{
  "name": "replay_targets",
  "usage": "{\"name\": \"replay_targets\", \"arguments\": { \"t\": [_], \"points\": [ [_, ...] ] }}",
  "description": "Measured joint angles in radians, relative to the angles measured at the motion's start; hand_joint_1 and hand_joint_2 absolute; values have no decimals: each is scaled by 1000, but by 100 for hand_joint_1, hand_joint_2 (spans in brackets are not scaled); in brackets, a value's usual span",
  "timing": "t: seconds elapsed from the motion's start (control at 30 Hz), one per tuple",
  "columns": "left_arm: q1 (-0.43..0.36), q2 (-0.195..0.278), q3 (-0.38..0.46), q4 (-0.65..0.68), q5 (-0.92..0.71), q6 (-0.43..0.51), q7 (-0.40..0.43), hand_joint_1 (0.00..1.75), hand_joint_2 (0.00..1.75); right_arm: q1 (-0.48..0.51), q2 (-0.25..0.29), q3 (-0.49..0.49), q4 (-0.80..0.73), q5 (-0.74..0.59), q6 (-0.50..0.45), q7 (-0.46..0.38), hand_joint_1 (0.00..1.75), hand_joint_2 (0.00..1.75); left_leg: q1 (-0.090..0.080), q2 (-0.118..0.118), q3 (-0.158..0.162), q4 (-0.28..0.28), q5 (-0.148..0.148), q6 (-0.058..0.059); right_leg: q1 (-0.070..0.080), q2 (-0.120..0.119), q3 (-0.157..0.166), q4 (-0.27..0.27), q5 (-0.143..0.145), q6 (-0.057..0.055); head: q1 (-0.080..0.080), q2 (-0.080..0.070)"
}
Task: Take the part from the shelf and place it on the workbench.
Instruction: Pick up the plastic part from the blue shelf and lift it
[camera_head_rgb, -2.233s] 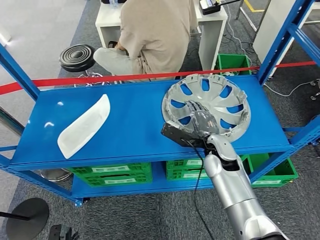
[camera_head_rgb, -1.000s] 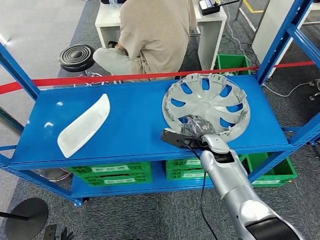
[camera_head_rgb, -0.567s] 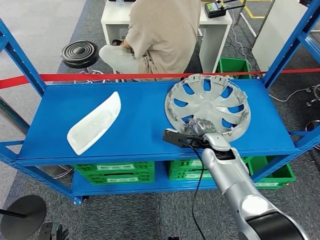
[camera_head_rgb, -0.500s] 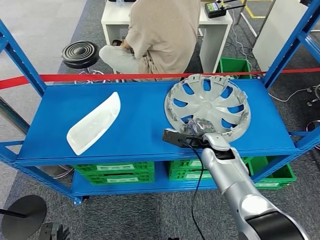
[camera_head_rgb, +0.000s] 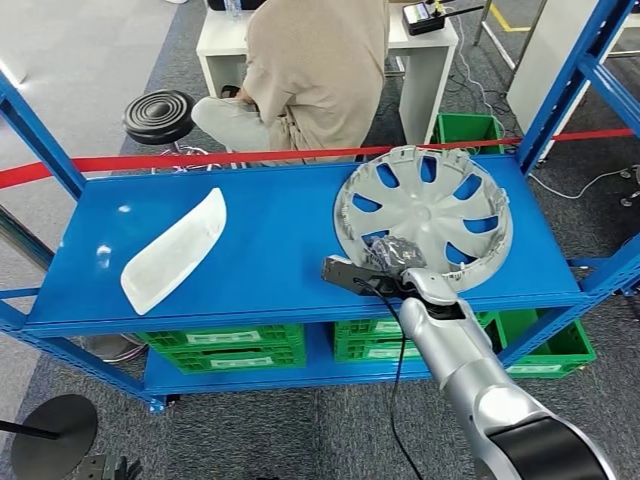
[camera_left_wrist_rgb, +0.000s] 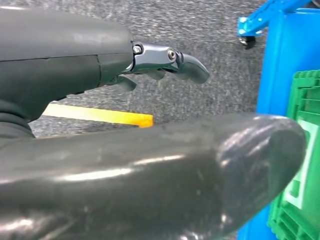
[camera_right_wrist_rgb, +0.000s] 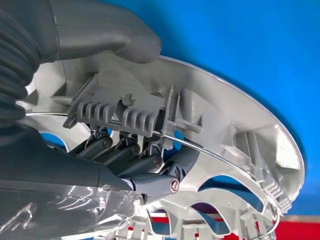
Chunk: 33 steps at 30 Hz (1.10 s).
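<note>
On the left part of the blue shelf (camera_head_rgb: 287, 240), at about 9 o'clock, a white curved part (camera_head_rgb: 173, 250) is lying flat and nothing is touching it. Behind the shelf, at about 12 o'clock, a person (camera_head_rgb: 317, 70) is sitting with the back to the robot, beyond a red tape (camera_head_rgb: 189, 158).

On the right part of the shelf, at about 2 o'clock, the silver wheel cover (camera_head_rgb: 423, 215) is resting, and it seems a little raised at its near edge, though I cannot be sure it is leaving the shelf. The right hand (camera_head_rgb: 392, 252) is gripping this cover at its near rim: in the right wrist view the fingers (camera_right_wrist_rgb: 151, 170) are reaching through an opening from one side and the thumb (camera_right_wrist_rgb: 109, 30) is pressing on the rim from the other side, so the hand is clamped on the cover.

The left hand (camera_left_wrist_rgb: 151, 150) is hanging near the floor, and its fingers are apart and holding nothing.

In my judgement the grasp is done, but the lifting, the carrying away and the placing on the table are all still waiting. The table itself is not appearing here.
</note>
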Motion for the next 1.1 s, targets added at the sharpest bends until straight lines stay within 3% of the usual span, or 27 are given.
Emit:
{"name": "replay_targets", "arguments": {
  "t": [0.03,0.1,0.2,0.27,0.3,0.37,0.43,0.47,0.5,0.53,0.6,0.67,0.77,0.83,0.9,0.93,0.97,1.0,1.1],
  "points": [
    [-1,0,-1,0,0,1,-3,0,0,-5,0,0,0,0,8,3,175,175,4,1,35,-65,35,-3,-1,1,0,1,0,4,-1,0],
    [-3,-2,-4,2,0,4,-5,0,0,-11,0,0,-2,-1,18,8,175,175,8,0,91,-176,69,-1,1,6,-5,6,1,16,-5,0],
    [-6,-3,-5,5,-1,13,-3,0,0,-11,0,0,-3,-6,26,11,175,175,5,-1,102,-207,69,22,2,12,-10,1,7,34,-6,0],
    [-6,-3,-5,6,-4,27,11,0,0,-6,0,0,-4,-20,31,6,175,175,6,1,102,-209,71,37,-1,10,-19,19,-8,44,-4,0],
    [-5,-2,-5,7,-5,32,18,0,0,0,0,0,-4,-27,28,1,175,175,7,2,103,-210,72,43,-1,8,-36,55,-30,47,-3,0],
    [-1,1,-5,7,-3,31,21,0,0,19,0,0,-4,-38,2,-13,175,175,7,3,104,-210,72,50,0,5,-93,179,-92,52,1,0],
    [4,4,-4,7,0,27,20,0,0,36,0,0,-4,-48,-29,-24,175,175,6,3,105,-210,71,52,0,5,-141,277,-121,52,3,0],
    [6,4,-4,7,0,28,21,0,0,40,0,0,-4,-53,-39,-27,175,175,6,3,107,-210,70,52,0,5,-141,277,-110,50,3,0],
    [7,5,-4,7,0,28,21,0,0,43,0,0,-5,-58,-44,-28,175,175,6,2,109,-210,70,51,0,5,-122,240,-83,47,3,0],
    [8,4,-4,7,0,29,21,0,0,44,0,0,-7,-61,-47,-28,175,175,6,2,112,-210,68,50,0,5,-89,175,-48,44,3,0],
    [8,3,-4,7,0,30,21,0,0,45,2,0,-14,-64,-49,-29,175,175,3,0,115,-209,65,41,1,5,-24,52,-8,38,3,0],
    [7,3,-3,7,0,31,21,0,0,48,6,0,-22,-64,-49,-33,175,175,1,-2,116,-211,66,28,5,6,-2,10,-6,30,2,0],
    [7,2,-2,7,-1,31,23,0,0,56,14,0,-43,-65,-49,-38,175,175,5,-2,115,-212,62,12,4,5,0,3,0,13,1,0],
    [8,0,-2,7,-1,31,24,0,0,64,19,0,-57,-66,-50,-38,175,175,6,-1,85,-147,17,5,0,2,1,-2,4,3,-1,0],
    [11,0,0,7,-1,30,24,0,0,75,19,0,-72,-71,-52,-38,175,175,5,0,25,-18,-47,0,0,0,-2,-3,5,-1,-2,0],
    [13,0,1,7,-1,30,24,0,0,82,19,0,-81,-76,-55,-40,175,175,5,0,1,33,-63,-2,0,-1,-3,-2,6,-1,-2,0],
    [14,-1,2,7,-1,30,24,0,0,91,19,0,-93,-81,-59,-42,175,175,6,0,-9,54,-60,-3,0,-1,-3,-2,6,-1,-2,0],
    [15,-1,3,7,-2,29,24,0,0,101,20,0,-108,-86,-64,-44,175,175,7,0,1,36,-38,-3,-1,0,-3,-2,6,0,-2,0],
    [15,-4,6,6,-2,29,24,0,0,134,21,0,-171,-100,-71,-47,175,175,10,2,88,-144,49,-3,0,4,-5,2,6,11,-4,0]
  ]
}}
